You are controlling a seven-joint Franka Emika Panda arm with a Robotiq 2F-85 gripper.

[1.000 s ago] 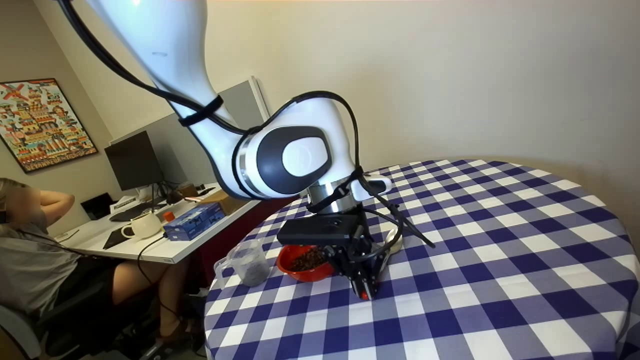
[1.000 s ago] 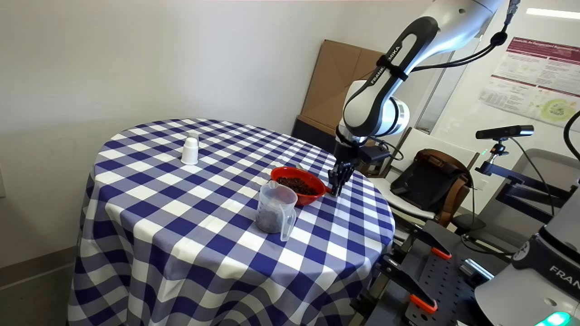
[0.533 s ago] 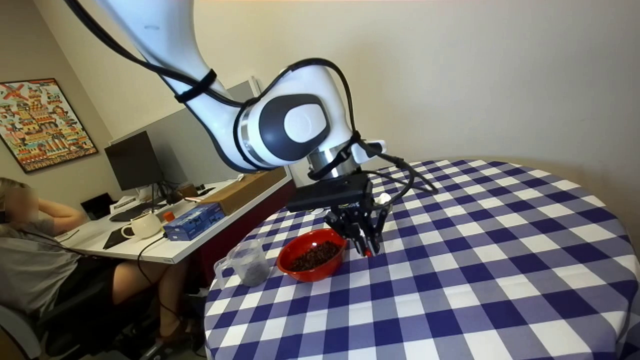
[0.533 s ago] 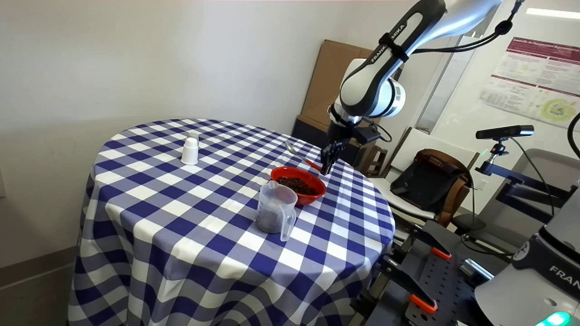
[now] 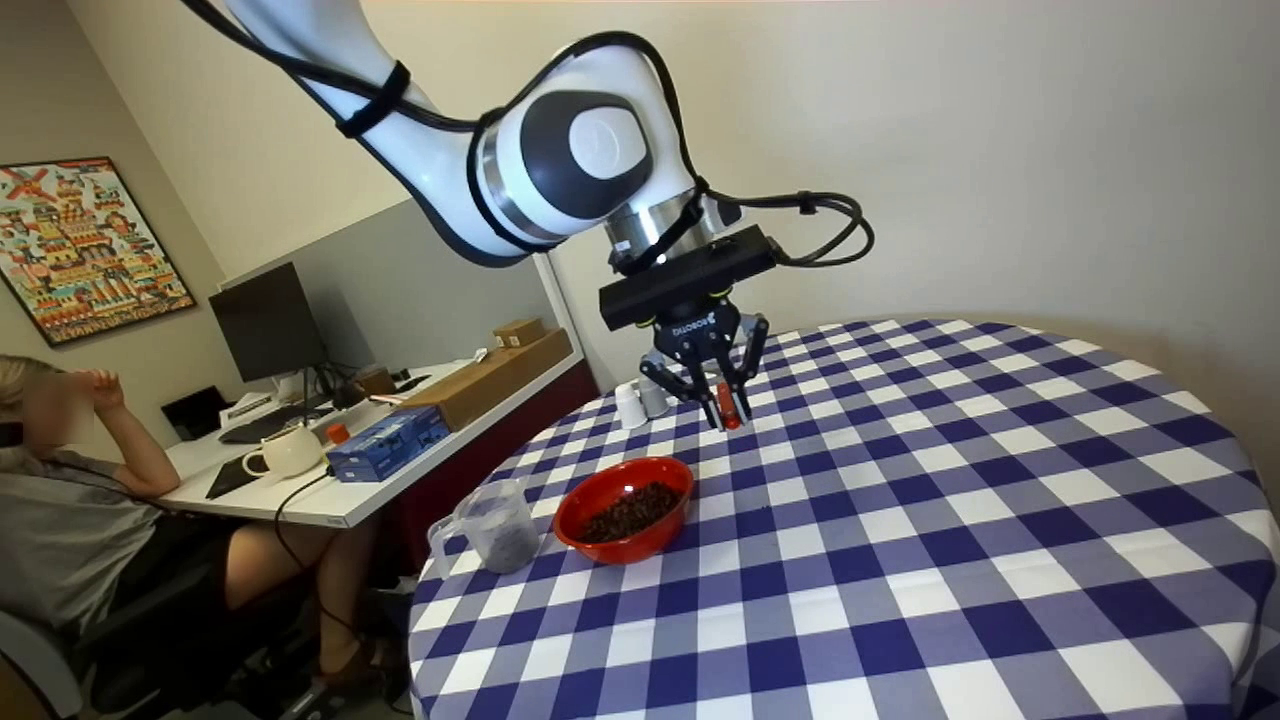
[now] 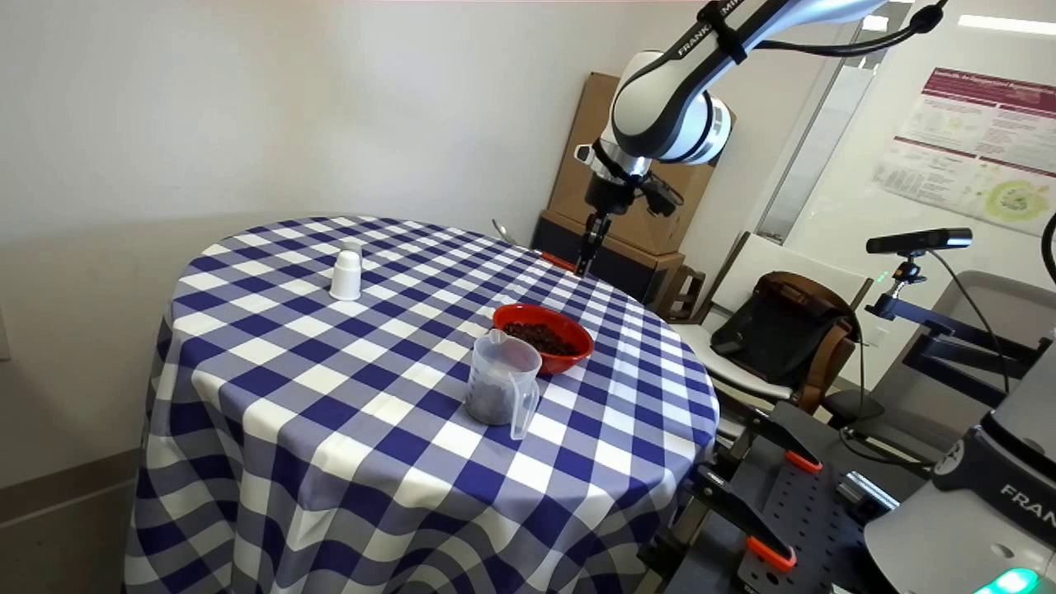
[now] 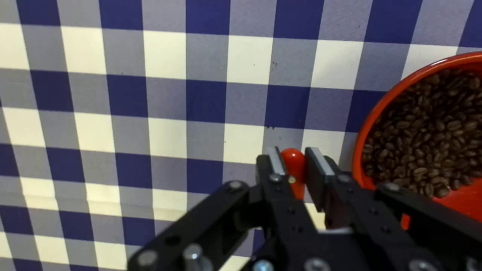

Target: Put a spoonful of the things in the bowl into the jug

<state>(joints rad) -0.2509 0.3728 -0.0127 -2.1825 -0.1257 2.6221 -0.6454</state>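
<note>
The hand (image 5: 730, 421) was narrow, its two fingertips pinching the red handle of the one spoon (image 6: 557, 261); the hand's black body read ROBOTIQ, while the white arm (image 6: 639, 111) above bore FRANK, then a strap across what followed; the spoon's metal head showed against the far edge of the surface (image 6: 272, 371) in an exterior view, though its tilt could not be told. Below and to one side sat one red bowl (image 5: 622, 550), well apart from the fingertips; dark coffee beans (image 7: 421, 143) lay in it (far too many to count), with red inner wall showing along part of them. Just beside the bowl one clear jug (image 6: 499, 388) stood upright, its handle near the rounded edge; faint marks on its side were too small to read, and its contents could not be made out. Across the surface, near each other, stood two small pale containers (image 6: 346, 279); the blue and white checks ran broadly from the bowl to the far edge, leaving the hand wide room on that side. Beyond, two orange-tipped clamps (image 6: 771, 553) sat by the robot's base (image 6: 932, 544), lettered FRANK; a wall poster (image 6: 965, 157) carried print too small to read.
</note>
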